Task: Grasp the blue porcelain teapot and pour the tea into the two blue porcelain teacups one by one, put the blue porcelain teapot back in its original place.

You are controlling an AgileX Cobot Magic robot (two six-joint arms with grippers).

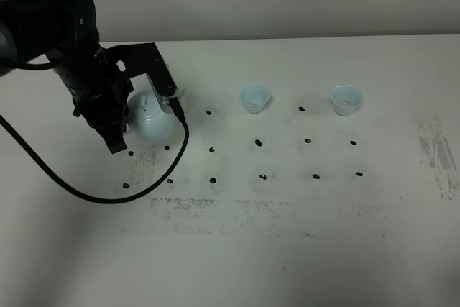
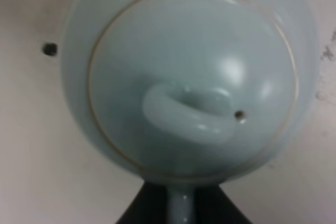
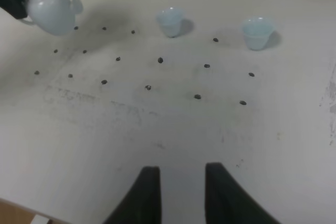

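Note:
The blue porcelain teapot (image 1: 152, 118) is at the left of the table, lid on, its spout toward the cups. My left gripper (image 1: 123, 116) is shut on its loop handle. In the left wrist view the teapot (image 2: 189, 72) fills the frame, with the handle pinched in the left gripper (image 2: 181, 205). I cannot tell whether the pot touches the table. The two blue porcelain teacups (image 1: 254, 97) (image 1: 346, 98) stand upright to its right, their insides pale. The tea is hidden. My right gripper (image 3: 181, 174) hovers over the near table, its black fingers apart, holding nothing. It also sees the teapot (image 3: 50, 9) and the teacups (image 3: 170, 20) (image 3: 256, 32).
The white table (image 1: 287, 235) carries a grid of small black dots (image 1: 259, 141) and grey scuff patches (image 1: 215, 213). A black cable (image 1: 86, 192) loops from the left arm across the table in front of the teapot. The wall runs behind the table's far edge.

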